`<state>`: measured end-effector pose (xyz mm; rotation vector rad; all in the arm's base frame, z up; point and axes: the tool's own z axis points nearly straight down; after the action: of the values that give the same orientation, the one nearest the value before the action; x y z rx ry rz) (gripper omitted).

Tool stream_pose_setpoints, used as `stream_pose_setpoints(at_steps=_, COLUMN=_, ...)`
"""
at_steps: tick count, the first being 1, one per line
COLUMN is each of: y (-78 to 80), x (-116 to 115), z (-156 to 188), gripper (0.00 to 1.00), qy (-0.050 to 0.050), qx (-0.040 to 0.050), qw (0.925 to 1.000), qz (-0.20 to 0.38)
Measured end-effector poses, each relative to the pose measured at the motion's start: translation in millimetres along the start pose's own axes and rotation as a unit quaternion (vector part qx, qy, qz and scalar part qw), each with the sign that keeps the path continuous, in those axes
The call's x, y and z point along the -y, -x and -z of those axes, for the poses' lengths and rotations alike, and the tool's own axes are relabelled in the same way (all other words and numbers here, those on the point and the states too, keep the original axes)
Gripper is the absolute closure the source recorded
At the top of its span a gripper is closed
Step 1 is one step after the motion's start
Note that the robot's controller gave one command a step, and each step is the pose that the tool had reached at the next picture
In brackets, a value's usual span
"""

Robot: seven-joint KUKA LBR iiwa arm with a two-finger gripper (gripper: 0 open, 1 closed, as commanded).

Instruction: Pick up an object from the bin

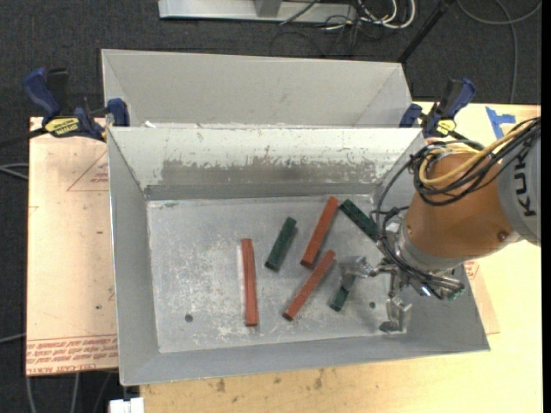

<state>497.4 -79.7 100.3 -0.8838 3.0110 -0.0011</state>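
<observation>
Green block [340, 296] lies just beside the hand [383, 295], on its bin-centre side.
Long axis runs front to back of the bin [198, 256]; hand open or closed, can't tell.

- You are looking at a robotics lab: dark short-pile carpet [52, 24] lies all round the rig.
- Beyond the scuffed grey sheet-metal bin [129, 231], a tangle of black and white cables [383, 3] and the flat grey metal foot of a stand [250, 7] sit on that carpet.
- Your arm's orange-covered wrist [452, 222] carries looped black and yellow leads [448, 166] of its own.
- The bin holds plain, uniform pieces: red-brown bars [249, 292] and dark green blocks [281, 244].
</observation>
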Motion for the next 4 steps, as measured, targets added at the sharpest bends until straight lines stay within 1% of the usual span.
stream_pose_setpoints(at_steps=1, y=20.8, x=2.8, z=-0.6, gripper=0.00, qy=0.001, qx=0.0001, qw=0.9990, qz=0.045)
stream_pose_setpoints(at_steps=2, y=26.2, x=14.1, z=-31.4, gripper=0.00, qy=0.001, qx=-0.0007, qw=0.9904, qz=0.138)
stream_pose_setpoints(at_steps=3, y=26.9, x=13.6, z=-31.5, gripper=0.00, qy=0.002, qx=-0.0004, qw=0.9905, qz=0.137)
stream_pose_setpoints(at_steps=4, y=27.2, x=13.8, z=-31.0, gripper=1.00, qy=0.001, qx=0.0000, qw=0.9907, qz=0.136)
